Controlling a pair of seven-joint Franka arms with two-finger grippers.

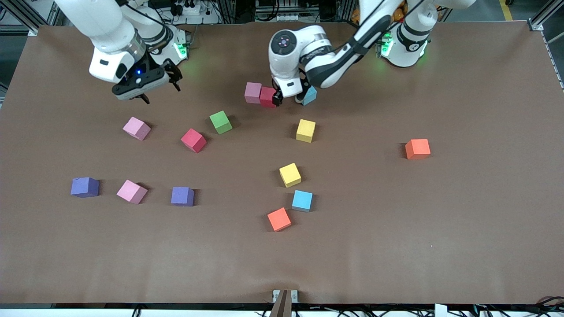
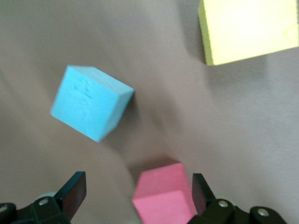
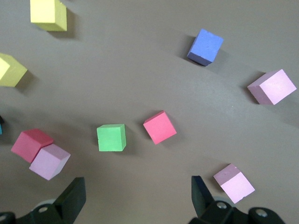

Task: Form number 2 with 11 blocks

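My left gripper (image 1: 288,98) is open and a little above the table. In the left wrist view (image 2: 138,183) a red block (image 2: 163,196) lies on the table below its open fingers. That red block (image 1: 266,96) touches a pink block (image 1: 253,92). A light blue block (image 1: 310,95) (image 2: 91,102) lies just beside the gripper, toward the left arm's end. My right gripper (image 1: 159,90) (image 3: 138,184) is open and empty, up over the table near the right arm's base. No digit shape shows.
Loose blocks lie scattered: pink (image 1: 136,128), red (image 1: 193,140), green (image 1: 220,122), yellow (image 1: 306,130), yellow (image 1: 290,175), light blue (image 1: 302,200), orange (image 1: 279,219), orange (image 1: 417,149), purple (image 1: 85,187), pink (image 1: 131,191), purple (image 1: 182,196).
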